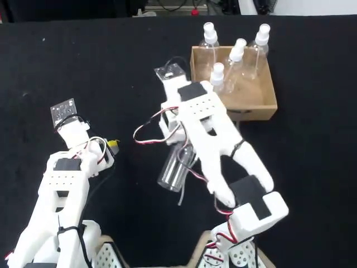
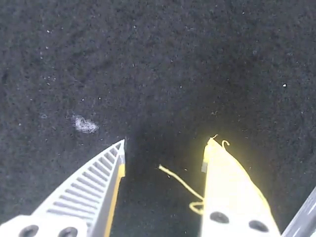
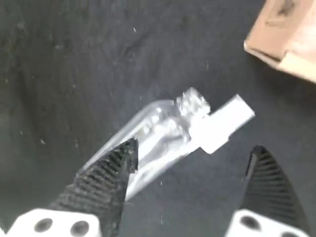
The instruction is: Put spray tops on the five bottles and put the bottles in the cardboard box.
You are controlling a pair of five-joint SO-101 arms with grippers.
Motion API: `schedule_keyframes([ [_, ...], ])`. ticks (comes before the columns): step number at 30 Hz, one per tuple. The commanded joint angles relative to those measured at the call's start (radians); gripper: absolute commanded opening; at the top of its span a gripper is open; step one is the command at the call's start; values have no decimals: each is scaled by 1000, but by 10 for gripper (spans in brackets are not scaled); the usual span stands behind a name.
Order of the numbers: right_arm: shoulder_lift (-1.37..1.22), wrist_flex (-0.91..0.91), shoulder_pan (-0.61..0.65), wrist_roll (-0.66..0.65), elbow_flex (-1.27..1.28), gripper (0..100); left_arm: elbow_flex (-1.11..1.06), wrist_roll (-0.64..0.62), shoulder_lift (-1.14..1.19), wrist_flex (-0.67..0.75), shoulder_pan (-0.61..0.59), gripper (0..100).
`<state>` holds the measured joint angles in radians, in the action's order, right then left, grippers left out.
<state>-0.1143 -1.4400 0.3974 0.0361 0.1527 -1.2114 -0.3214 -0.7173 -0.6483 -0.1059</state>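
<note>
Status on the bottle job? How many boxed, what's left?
Done: four capped bottles stand in the cardboard box. In hand: right gripper open over the fifth bottle, lying on the table, spray top at its neck, seating unclear. Idle: left gripper, open above the table. Left: seat top, box it.

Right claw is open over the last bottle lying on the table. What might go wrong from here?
1. The bottle lies on its side under the open right claw; closing may roll it away.
2. Its top looks askew at the neck, so lifting may drop it.
3. Four bottles already crowd the box; the fifth may tip one.
</note>
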Motion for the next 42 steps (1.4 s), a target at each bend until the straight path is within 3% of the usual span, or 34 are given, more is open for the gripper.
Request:
schedule_keyframes([
  [1,67,-17,8,12,-10,325,12,-9,-25,20,13,245],
  [13,28,180,100,382,113,325,12,-9,-25,20,13,245],
  [25,-191,236,138,384,128,323,15,-9,-25,20,13,245],
  [27,-208,233,133,382,111,286,15,-9,-25,20,13,245],
  [34,-209,235,137,219,-4,7,15,-9,-25,20,13,245],
  [42,-211,241,135,-61,-67,34,15,-9,-25,20,13,245],
])
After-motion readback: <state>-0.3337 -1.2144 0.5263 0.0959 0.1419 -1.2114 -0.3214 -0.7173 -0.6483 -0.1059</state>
